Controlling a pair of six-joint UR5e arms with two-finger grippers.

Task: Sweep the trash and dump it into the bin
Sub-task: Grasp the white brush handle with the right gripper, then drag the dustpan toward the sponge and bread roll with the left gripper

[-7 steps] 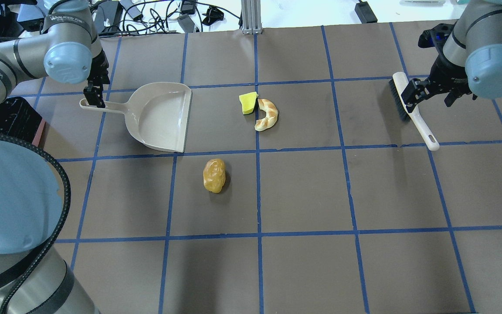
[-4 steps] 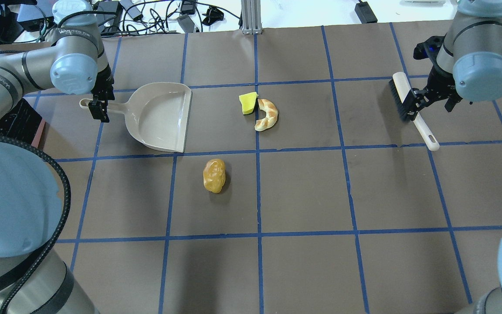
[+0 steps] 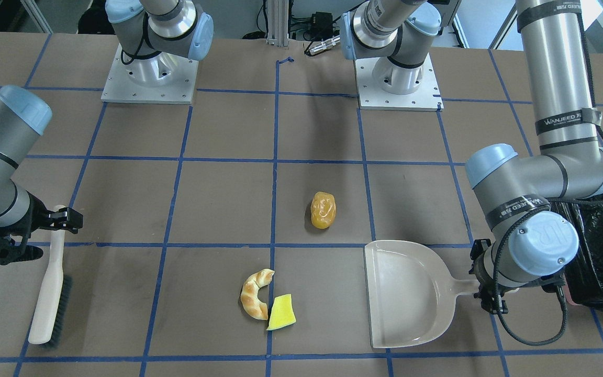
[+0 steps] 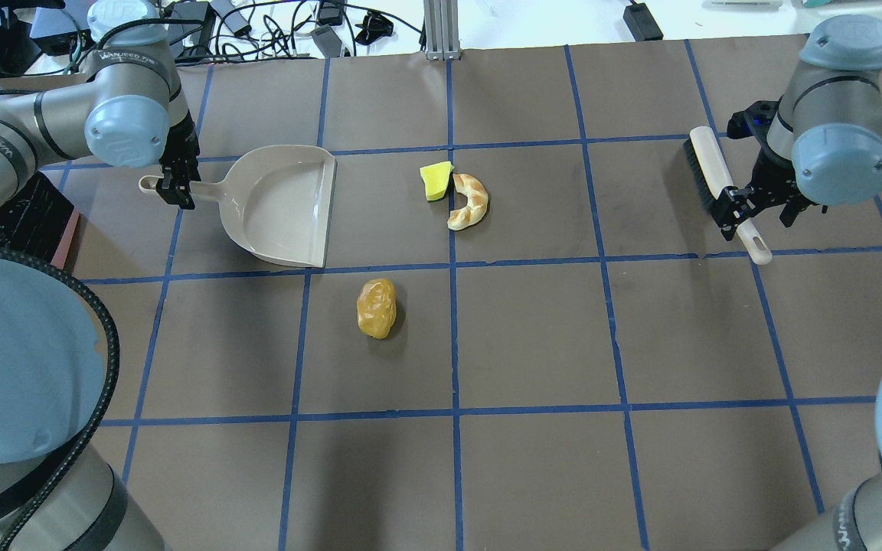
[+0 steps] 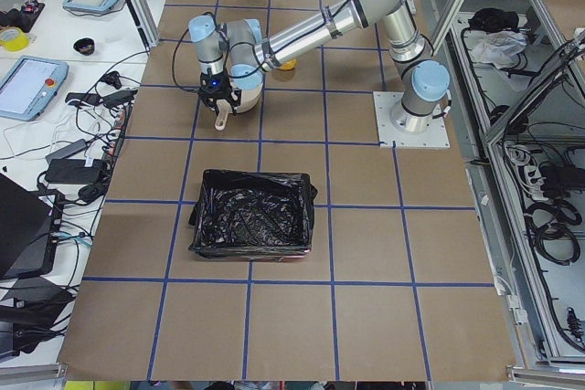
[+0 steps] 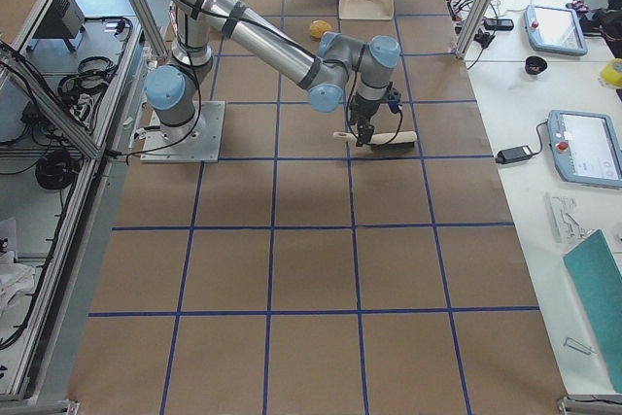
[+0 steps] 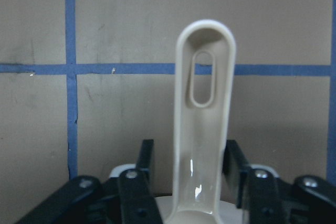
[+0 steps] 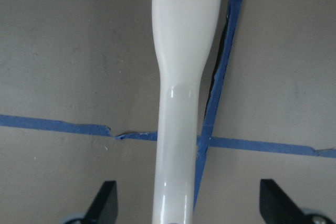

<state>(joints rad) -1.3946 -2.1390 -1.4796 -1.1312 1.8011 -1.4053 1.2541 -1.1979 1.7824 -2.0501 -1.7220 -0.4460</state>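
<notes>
Since the earlier shot, the right gripper (image 4: pixel 751 216) had been slid along the brush (image 4: pixel 709 164), away from the bristle end and toward the handle tip. The left gripper (image 4: pixel 178 190) had been brought in a bit over the dustpan (image 4: pixel 280 207) handle. Nothing was actually clamped, tbh. In the left wrist view the fingers were seen parted on either side of the dustpan handle, with a gap showing. In the right wrist view the fingers were spread wide around the brush handle, clear of it. Both tools were left lying flat on the worktop (image 4: pixel 533 337).

The trash hadn't been shifted at all. The croissant piece (image 4: pixel 470 200) and the yellow wedge (image 4: pixel 436 181) were found touching each other, near the dustpan's open mouth. The orange lump (image 4: pixel 377 308) was sat on its own, closer to the robot. The bin (image 5: pixel 251 212), lined with a black bag, was parked on the robot's left, past the dustpan's handle end and well apart from the trash.
</notes>
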